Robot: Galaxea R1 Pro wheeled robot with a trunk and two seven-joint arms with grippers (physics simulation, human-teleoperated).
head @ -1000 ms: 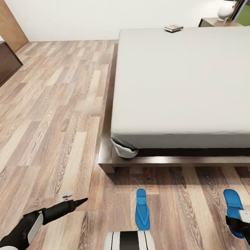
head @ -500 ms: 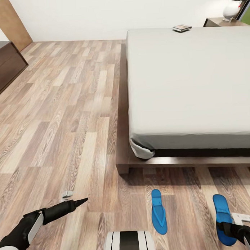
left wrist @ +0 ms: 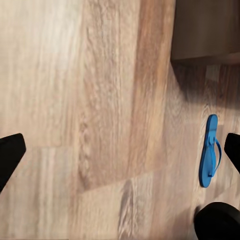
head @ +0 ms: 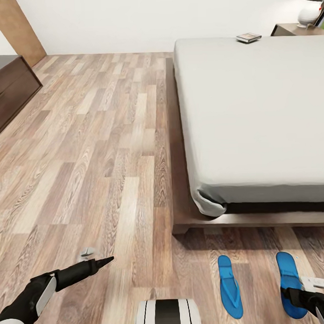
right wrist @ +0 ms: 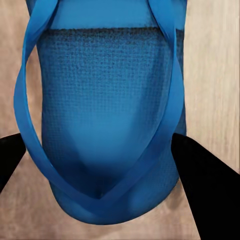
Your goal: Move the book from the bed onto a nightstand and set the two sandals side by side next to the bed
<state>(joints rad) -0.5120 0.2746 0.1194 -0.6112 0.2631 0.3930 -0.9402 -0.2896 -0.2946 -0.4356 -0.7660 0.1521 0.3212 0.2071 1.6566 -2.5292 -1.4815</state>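
A: Bed (head: 254,116) first, since it is the biggest thing here: one low bed, pale mattress on a dark wooden platform, taking up the right half of the head view on the plank floor (head: 87,150).

B: And furniture besides?

A: One long dark cabinet (head: 10,90) against the far left, beside a tan door (head: 22,31). One nightstand (head: 295,30) at the bed's far corner, with a white rounded object (head: 310,13) on its top.

B: How many sandals?

A: Two, both blue, the left one on the floor past the foot of the bed, the right one held in the right gripper. The left sandal (head: 230,286) lies alone, lengthwise toward the bed. The right sandal (head: 290,282) is near it, roughly parallel, with floor between them.

B: The book?

A: One book (head: 248,37), lying flat on the mattress near its far edge, close to the nightstand.

B: The grippers?

A: The right gripper (right wrist: 105,150) has its two dark fingers spread to either side of the right sandal's end, straddling it and holding it. The left gripper (left wrist: 120,150) hangs over bare floor with its fingers wide apart, holding nothing, well apart from the left sandal.
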